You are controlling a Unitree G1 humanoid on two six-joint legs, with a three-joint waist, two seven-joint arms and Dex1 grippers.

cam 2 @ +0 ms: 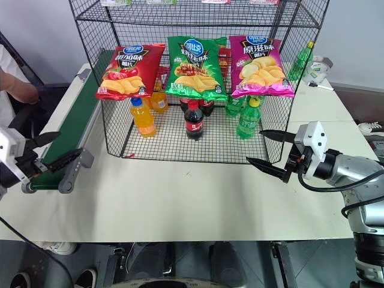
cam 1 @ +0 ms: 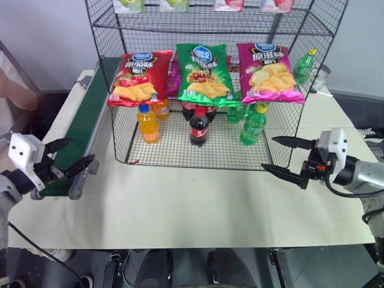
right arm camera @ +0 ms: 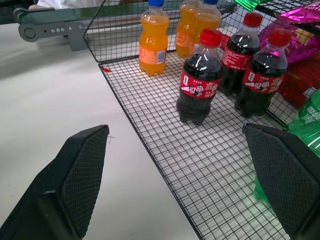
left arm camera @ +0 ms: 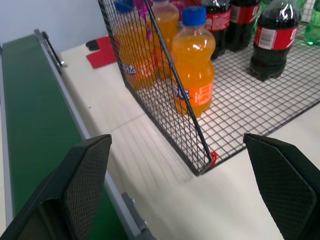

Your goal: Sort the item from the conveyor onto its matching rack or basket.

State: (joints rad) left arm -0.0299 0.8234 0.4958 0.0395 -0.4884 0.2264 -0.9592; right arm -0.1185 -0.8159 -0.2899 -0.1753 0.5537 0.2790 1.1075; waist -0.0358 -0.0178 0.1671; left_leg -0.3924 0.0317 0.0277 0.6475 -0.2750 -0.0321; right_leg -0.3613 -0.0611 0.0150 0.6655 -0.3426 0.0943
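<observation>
The item, a green crisp bag [cam 1: 204, 75], lies propped on the middle tier of the black wire rack [cam 1: 282, 129], between a red crisp bag [cam 1: 137, 78] and a magenta crisp bag [cam 1: 269, 72]. The dark green conveyor [cam 1: 84, 129] runs along the table's left side, beside the rack. My left gripper [cam 1: 81, 151] hovers open over the conveyor's near end roller. My right gripper [cam 1: 268, 153] hangs open just off the rack's front right corner. Both point inward, with nothing between their fingers [left arm camera: 87, 185].
Orange soda bottles [cam 1: 148, 123], cola bottles [cam 1: 199, 126] and green soda bottles [cam 1: 253, 125] stand on the rack's bottom tier. A person's arm [cam 1: 15, 93] shows at the far left behind the conveyor. The cream table [cam 1: 192, 204] extends in front of the rack.
</observation>
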